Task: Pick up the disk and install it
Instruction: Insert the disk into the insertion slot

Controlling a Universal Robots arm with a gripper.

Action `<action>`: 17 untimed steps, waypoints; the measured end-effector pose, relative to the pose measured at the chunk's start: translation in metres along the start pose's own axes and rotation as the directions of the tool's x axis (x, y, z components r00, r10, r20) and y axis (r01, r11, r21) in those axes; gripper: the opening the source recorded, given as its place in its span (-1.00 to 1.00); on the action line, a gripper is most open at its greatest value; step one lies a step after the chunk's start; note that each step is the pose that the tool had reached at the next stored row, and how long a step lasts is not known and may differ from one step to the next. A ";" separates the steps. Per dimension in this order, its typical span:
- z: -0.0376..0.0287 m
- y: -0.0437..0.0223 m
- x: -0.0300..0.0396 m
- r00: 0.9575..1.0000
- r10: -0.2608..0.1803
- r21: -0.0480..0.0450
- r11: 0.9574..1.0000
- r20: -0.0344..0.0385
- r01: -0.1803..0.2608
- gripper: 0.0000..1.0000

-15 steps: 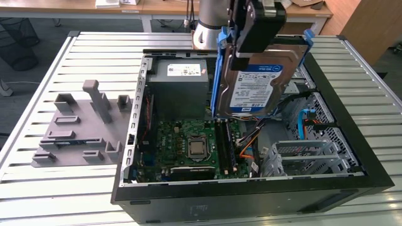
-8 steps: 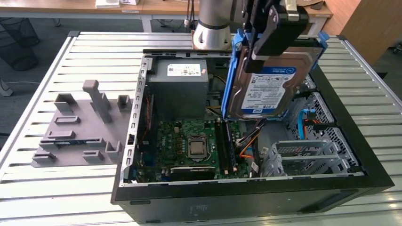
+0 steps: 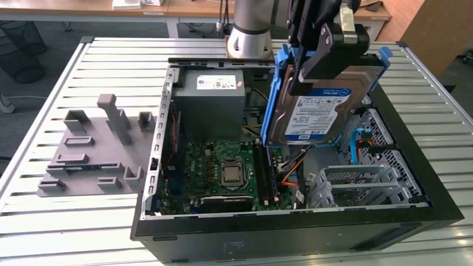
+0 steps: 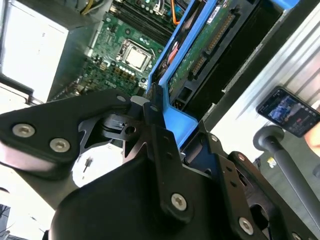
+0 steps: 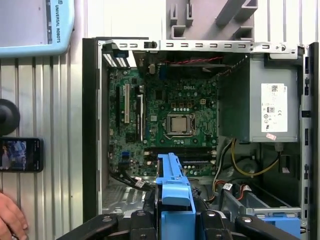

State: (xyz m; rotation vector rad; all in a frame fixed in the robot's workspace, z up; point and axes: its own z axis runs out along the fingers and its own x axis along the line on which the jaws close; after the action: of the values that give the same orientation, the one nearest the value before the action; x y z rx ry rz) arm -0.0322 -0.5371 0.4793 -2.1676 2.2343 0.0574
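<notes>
hand clamped on the disk above the open computer case; best kept square to the drive cage.

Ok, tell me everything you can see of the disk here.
The disk is a flat silver-grey metal slab with a white-and-blue label, ringed by a bright blue plastic frame; the second wrist view shows its green circuit-board underside. It hangs steeply tilted above the open computer case, clamped at its upper end by the gripper.
</notes>
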 end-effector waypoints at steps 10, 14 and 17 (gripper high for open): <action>0.0033 -0.0035 0.0192 1.000 0.000 0.000 1.000 0.005 0.000 -0.27; 0.0054 -0.0116 0.0212 1.000 0.000 0.000 1.000 0.005 0.000 -0.27; 0.0062 -0.0135 0.0236 1.000 0.000 0.000 1.000 0.005 0.000 -0.27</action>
State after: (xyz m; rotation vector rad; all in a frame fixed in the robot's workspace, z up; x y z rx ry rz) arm -0.0194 -0.5609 0.4719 -2.1649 2.2314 0.0634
